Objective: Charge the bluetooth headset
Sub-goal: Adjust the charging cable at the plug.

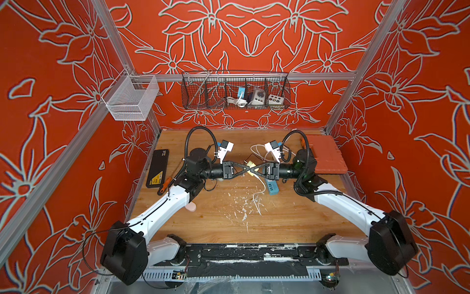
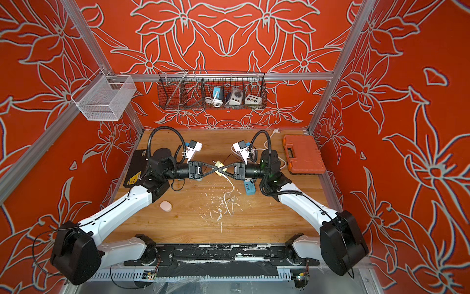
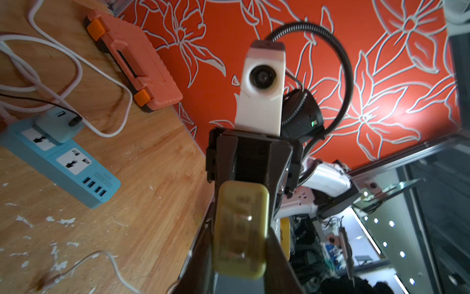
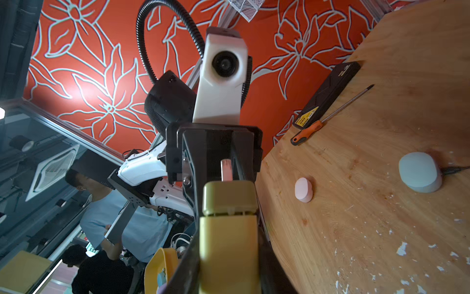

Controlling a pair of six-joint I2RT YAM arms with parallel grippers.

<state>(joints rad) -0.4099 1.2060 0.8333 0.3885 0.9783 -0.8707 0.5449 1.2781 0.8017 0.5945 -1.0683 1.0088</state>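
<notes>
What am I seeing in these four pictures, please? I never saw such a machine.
These are two white-and-black robot arms on a wooden table. Two pictures look down from above, side by side; the other two come from a camera on each arm's wrist. On the table lie a light blue power strip, an orange plastic tool case, a flat black box, an orange-handled screwdriver, a small pink oval object and white cables. In the middle, the left claw and the right claw meet, both closed on a small yellow plastic case.
</notes>
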